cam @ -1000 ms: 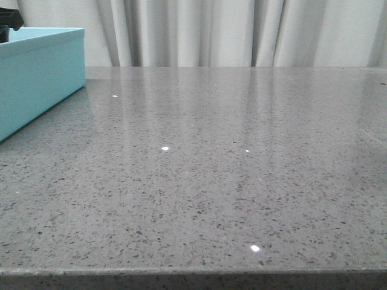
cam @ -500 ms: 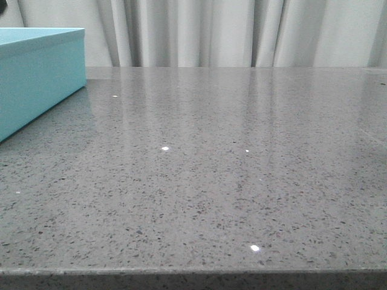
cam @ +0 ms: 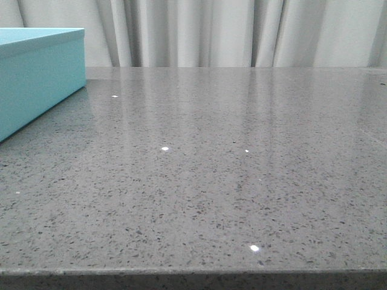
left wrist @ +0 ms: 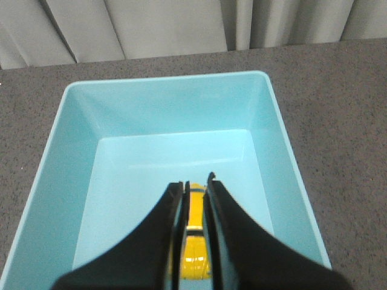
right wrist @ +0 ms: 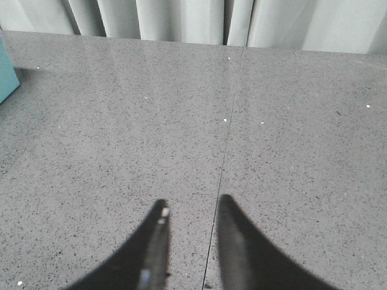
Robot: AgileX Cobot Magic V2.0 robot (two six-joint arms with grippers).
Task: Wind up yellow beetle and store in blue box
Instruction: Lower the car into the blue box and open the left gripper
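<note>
Your left gripper (left wrist: 195, 187) clenches the yellow beetle (left wrist: 195, 241) by its flanks above the open blue box (left wrist: 278, 130). The toy looks light, rigid and glossy, likely slippery, so hold its sides. Your right gripper (right wrist: 190, 208) hangs parted, empty.

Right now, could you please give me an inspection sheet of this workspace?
Surface: speckled grey stone table, glossy.
Job's things: small glossy yellow toy beetle car between the left fingers, above the open light turquoise-blue rectangular box; the box floor otherwise bare.
Clutter: nothing seen.
Grippers: left gripper shut on the beetle; right gripper open, holding nothing, above the table.
Cables: nothing seen.
Surroundings: pale pleated curtain behind the table.
</note>
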